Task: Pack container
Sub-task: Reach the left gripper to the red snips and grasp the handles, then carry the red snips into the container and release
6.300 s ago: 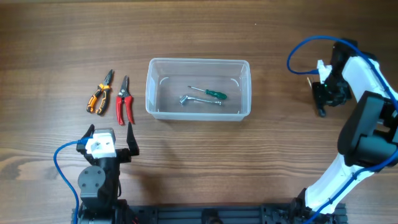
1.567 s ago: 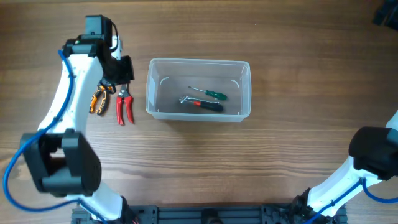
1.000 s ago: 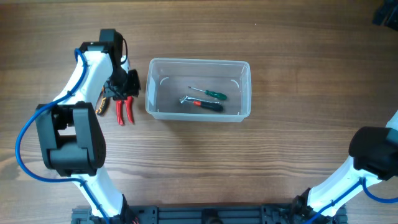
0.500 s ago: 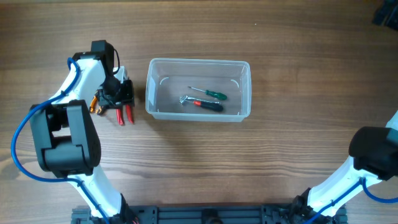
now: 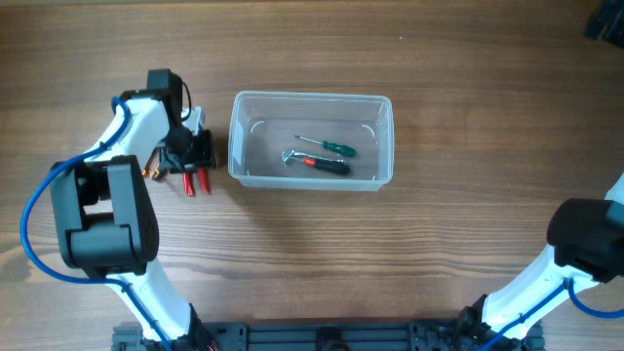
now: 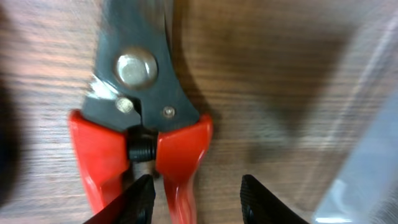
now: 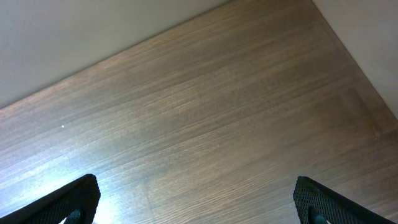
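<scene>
Seeing left gripper (image 6: 198,188) open around one red handle of the pruning shears (image 6: 143,99), just left of the clear container (image 5: 312,96) sitting centre, right gripper (image 7: 196,198) spread wide over the wooden table (image 7: 205,118)

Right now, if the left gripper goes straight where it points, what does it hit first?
The left gripper, open, would likely meet the red-handled cutters: one red handle sits between its fingers, with the tabletop right beneath.
</scene>
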